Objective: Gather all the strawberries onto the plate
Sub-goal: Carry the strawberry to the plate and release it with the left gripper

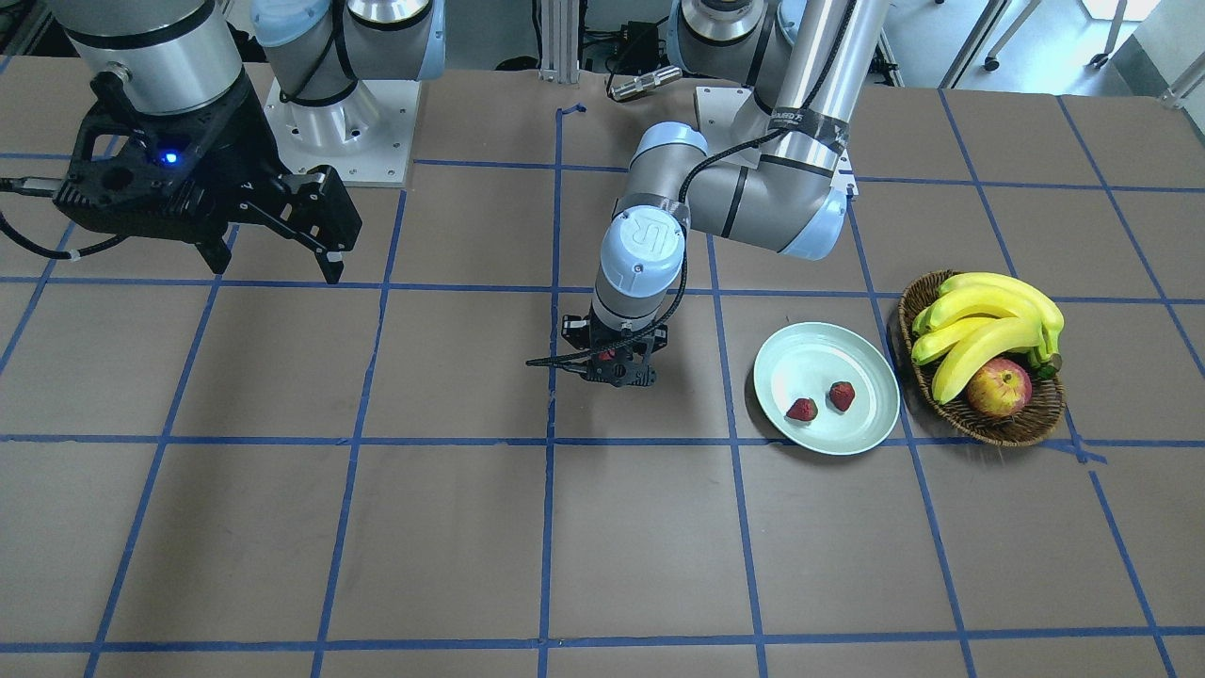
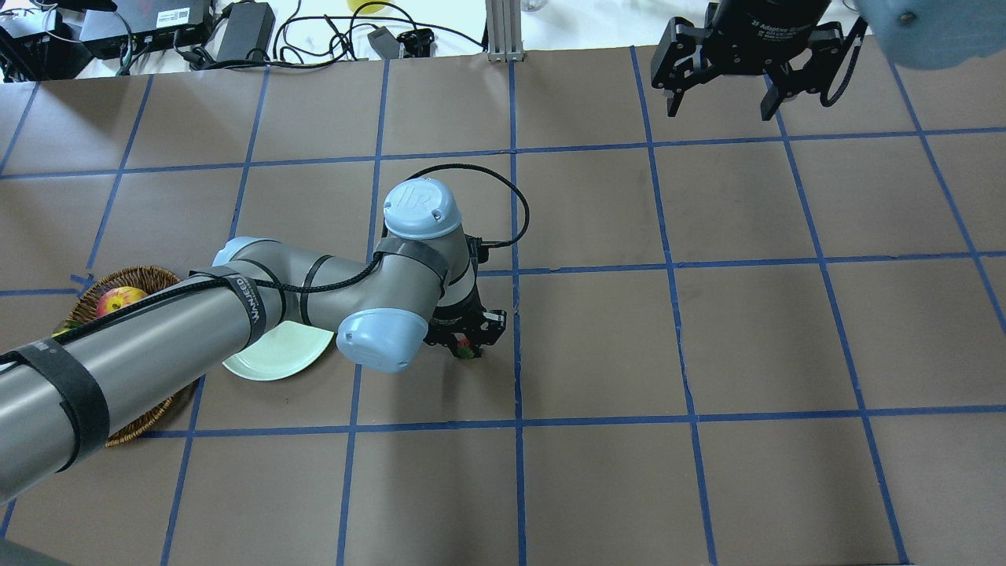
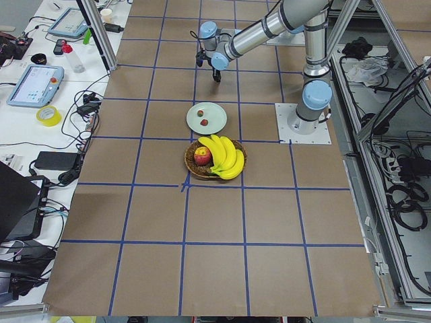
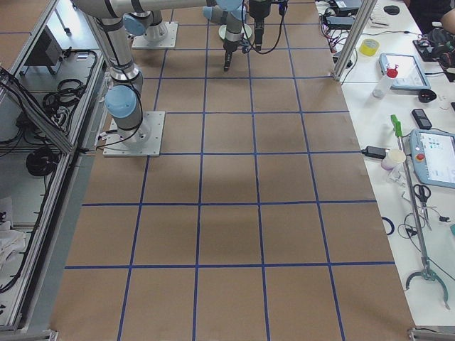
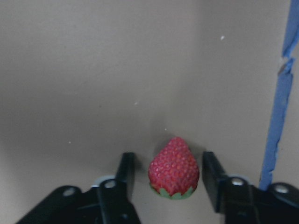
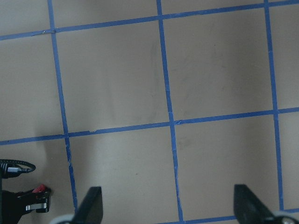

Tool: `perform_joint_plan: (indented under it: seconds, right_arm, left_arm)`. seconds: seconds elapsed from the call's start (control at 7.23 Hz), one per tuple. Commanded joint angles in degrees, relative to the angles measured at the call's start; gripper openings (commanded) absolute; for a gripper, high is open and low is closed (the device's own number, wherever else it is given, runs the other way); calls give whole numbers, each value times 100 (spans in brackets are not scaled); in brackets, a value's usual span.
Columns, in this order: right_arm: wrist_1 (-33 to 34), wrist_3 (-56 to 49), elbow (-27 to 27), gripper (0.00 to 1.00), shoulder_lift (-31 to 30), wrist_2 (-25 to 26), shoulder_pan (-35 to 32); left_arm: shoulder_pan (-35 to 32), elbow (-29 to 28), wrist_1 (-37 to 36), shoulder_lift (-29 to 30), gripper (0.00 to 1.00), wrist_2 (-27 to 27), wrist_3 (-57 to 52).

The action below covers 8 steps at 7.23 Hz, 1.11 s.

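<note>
L gripper (image 5: pixel 167 158): jaws apart, straddling small red strawberry w/ green cap (image 5: pixel 174 168) on brown paper-covered table (image 1: pixel 377 527), mid-frame in front view. I see two more red strawberries (image 1: pixel 802 410) (image 1: pixel 842 395) on pale mint round plate (image 1: pixel 819 363), right of centre. R gripper (image 2: pixel 721 108) spread wide, empty, upper right overhead.

Left end effector (image 2: pixel 467 349) over strawberry (image 2: pixel 464 344), plate (image 2: pixel 271 362) nearby

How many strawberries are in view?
3. Two strawberries lie on the plate; the third strawberry sits on the table between the left end effector's fingers. None seems hidden.
</note>
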<state>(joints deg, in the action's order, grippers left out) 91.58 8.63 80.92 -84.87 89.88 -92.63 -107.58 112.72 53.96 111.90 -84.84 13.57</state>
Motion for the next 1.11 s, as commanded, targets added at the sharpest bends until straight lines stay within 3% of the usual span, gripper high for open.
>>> perform_joint_plan:
  seconds: [0.0, 0.14, 0.28, 0.42, 0.69, 0.97]
  right_arm:
    - [-8, 7, -6, 100, -12, -14, -9]
    - [-8, 7, -6, 100, -21, -5, -27]
    - [-26, -2, -6, 100, -21, 4, -27]
    - [-35, -2, 3, 100, -38, -5, -27]
    - [-26, -28, 29, 100, -29, -14, -27]
    - [-70, -28, 47, 100, -47, -5, -9]
  left_arm:
    - [9, -31, 1, -80, 0, -15, -29]
    - [139, -144, 44, -159, 0, -119, -91]
    - [436, -406, 297, -246, 0, -616, -370]
    - [700, -661, 743, -360, 0, -769, -1034]
    - [1490, -935, 941, -537, 0, -1050, -1894]
    - [2422, -883, 941, -572, 0, -956, -3076]
